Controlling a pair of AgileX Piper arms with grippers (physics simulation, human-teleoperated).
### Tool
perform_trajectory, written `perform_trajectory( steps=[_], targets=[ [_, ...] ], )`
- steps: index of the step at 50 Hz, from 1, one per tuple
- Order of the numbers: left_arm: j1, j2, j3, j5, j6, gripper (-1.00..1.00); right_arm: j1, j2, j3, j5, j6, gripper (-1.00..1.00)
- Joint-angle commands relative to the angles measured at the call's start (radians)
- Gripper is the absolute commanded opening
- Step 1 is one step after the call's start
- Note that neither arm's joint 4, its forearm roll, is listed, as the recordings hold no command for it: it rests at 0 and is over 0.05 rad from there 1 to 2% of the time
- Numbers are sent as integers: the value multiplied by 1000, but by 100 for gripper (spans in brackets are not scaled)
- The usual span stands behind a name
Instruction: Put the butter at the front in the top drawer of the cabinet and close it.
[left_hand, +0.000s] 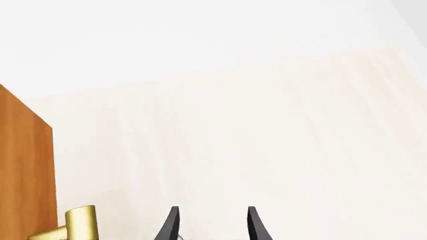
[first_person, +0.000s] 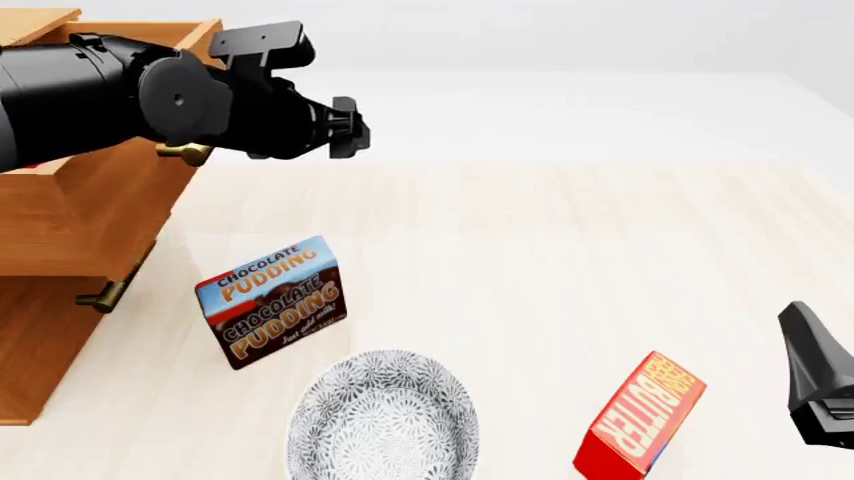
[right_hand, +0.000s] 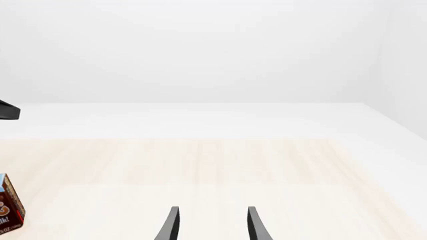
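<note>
Patterned plate (first_person: 384, 418) on pale wooden table (first_person: 574, 270)

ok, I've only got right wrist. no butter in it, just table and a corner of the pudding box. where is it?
Observer: Front view shows the butter standing tilted near the table's front edge, just left of your right gripper.
Operator: top drawer open?
Observer: Yes, the top drawer stands pulled out beyond the lower drawer.
Operator: left arm on the handle?
Observer: No. The left gripper has its fingers apart and empty, with the brass handle beside them.
</note>
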Motion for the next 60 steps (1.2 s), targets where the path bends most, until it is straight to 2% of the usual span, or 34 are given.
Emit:
perform_trajectory(
  steps=[1,24,27,41,49,60],
  targets=[
    [59,-31,33,7,11,100,0,-1,1,-1,-1,100],
    [154,-68,42,55,54,100,0,-1,1,-1,0,100],
    [173,-60,41,63,63,100,3,23,1,-25,0,100],
    [222,-84,67,64,74,100,3,3,4,-8,0,100],
    [280,-120,87,70,89,100,3,-1,3,-4,0,100],
    [325,-123,81,98,117,100,3,-8,3,5,0,100]
  ],
)
